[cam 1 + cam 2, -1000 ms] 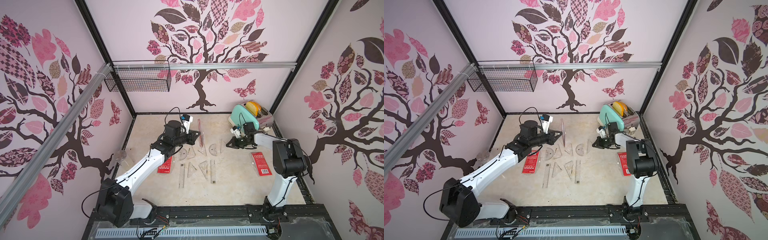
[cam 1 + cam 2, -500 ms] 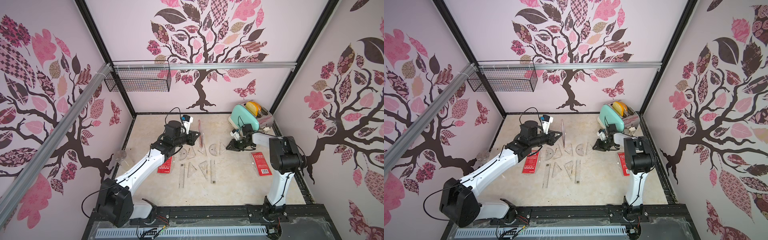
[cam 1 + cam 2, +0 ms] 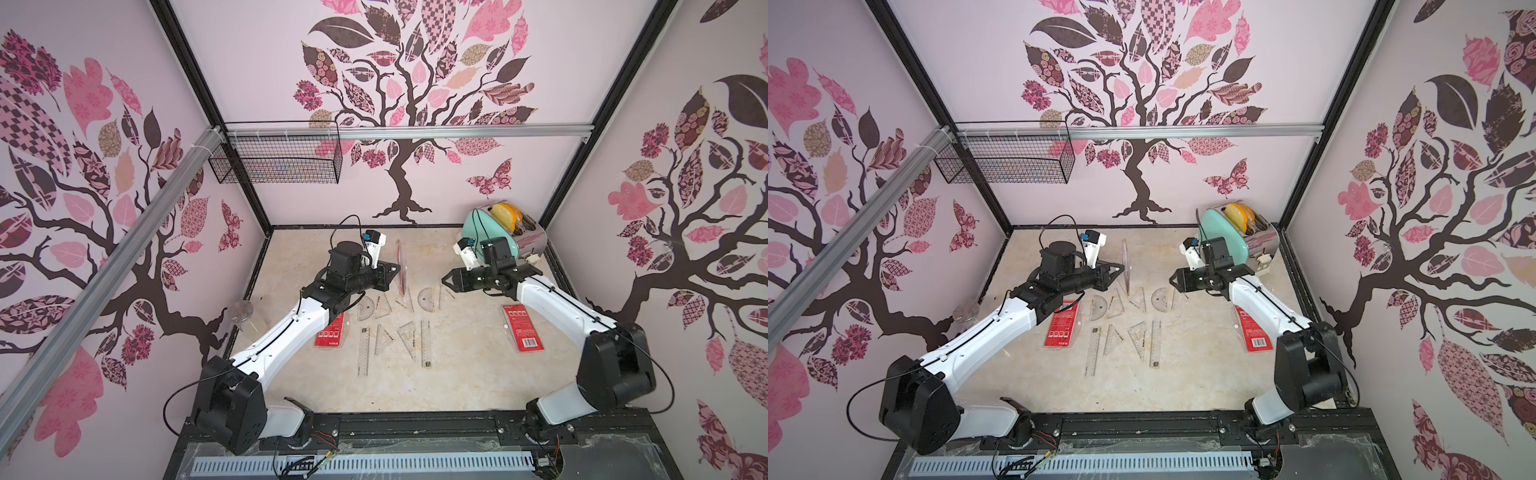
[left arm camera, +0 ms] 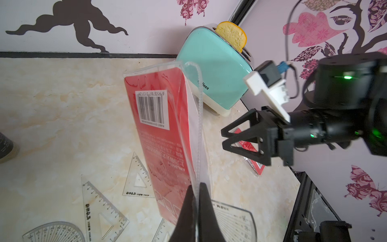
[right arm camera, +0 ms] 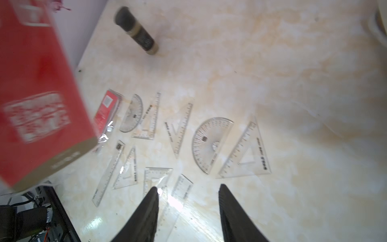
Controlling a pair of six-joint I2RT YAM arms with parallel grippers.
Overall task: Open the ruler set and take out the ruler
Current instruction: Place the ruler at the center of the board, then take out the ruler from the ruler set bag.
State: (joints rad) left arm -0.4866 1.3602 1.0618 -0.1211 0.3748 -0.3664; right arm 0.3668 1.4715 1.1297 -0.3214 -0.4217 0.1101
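Scattered clear plastic rulers [image 5: 109, 171] lie under my right pincer [image 5: 187, 186], jaws apart, empty; my left pincer [image 4: 195, 185] clamps the upright red-card plastic ruler pouch [image 4: 159, 134].

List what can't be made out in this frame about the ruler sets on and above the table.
- Held ruler set contents: left wrist view, its red card hides the inside; both top views show it edge-on.
- Its front print: right wrist view, motion-blurred.
- Red pack on the table: in a top view, the left arm covers its far end.
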